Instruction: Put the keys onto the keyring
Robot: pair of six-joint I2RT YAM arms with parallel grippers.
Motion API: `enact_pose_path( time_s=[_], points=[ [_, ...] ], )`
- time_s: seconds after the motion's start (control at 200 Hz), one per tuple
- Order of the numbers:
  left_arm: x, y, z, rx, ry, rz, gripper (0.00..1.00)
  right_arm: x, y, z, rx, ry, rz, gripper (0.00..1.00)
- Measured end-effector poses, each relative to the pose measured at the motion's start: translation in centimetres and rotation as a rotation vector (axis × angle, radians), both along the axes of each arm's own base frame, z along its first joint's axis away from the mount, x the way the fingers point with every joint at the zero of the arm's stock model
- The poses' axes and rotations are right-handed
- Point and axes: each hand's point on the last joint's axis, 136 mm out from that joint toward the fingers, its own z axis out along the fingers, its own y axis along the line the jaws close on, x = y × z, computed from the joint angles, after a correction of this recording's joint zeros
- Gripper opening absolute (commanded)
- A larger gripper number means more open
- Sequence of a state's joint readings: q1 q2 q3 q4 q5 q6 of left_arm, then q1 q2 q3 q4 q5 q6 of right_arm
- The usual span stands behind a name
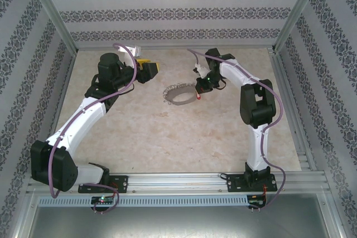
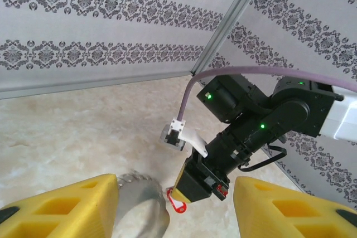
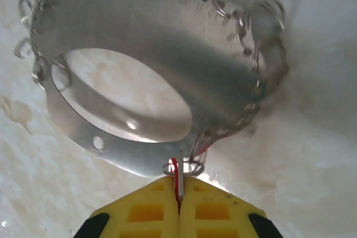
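The right gripper [image 3: 179,187] is clamped tight on the key [image 3: 177,172]. Its 2 yellow fingers are pressed together, with only the thin silver blade and a sliver of red showing between them. The key's tip sits at the 6 o'clock edge of the keyring [image 3: 156,37], touching or just short of 1 of the small rings [image 3: 192,166] that fringe the band; I cannot tell which.

From above, the keyring [image 1: 179,94] lies tilted on the table [image 1: 167,137], slightly toward 12 o'clock from centre, with the right gripper at its 3 o'clock. The left gripper [image 1: 148,69] hangs at the ring's 10 o'clock, apart from it, jaws spread and empty.

Nothing pins the keyring down, so a push from the key would probably slide the whole loop toward 9 o'clock instead of threading it. The hold is on a thin edge, so sideways pressure could twist the key or squeeze it out of the pads. The tip could also catch the wrong small ring and drag or lift the loop.

The fringe of small rings crowds the rim and leaves little open metal to aim at. In the left wrist view, the right gripper's dark body and its purple cable [image 2: 188,90] stand at 12 o'clock of the left fingers. Steadying the ring from that side looks awkward.
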State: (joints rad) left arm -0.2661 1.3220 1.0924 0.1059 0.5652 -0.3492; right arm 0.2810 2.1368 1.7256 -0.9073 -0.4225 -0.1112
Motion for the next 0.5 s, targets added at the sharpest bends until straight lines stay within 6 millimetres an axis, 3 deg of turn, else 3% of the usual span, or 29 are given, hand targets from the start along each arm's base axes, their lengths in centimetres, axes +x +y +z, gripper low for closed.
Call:
enact_pose_path(
  time_s=[0.5],
  points=[
    [0.1,-0.2,-0.4,0.000,0.010,-0.010,0.57,-4.4,0.5,-1.1,-0.008,0.031,0.034,0.00]
  ],
)
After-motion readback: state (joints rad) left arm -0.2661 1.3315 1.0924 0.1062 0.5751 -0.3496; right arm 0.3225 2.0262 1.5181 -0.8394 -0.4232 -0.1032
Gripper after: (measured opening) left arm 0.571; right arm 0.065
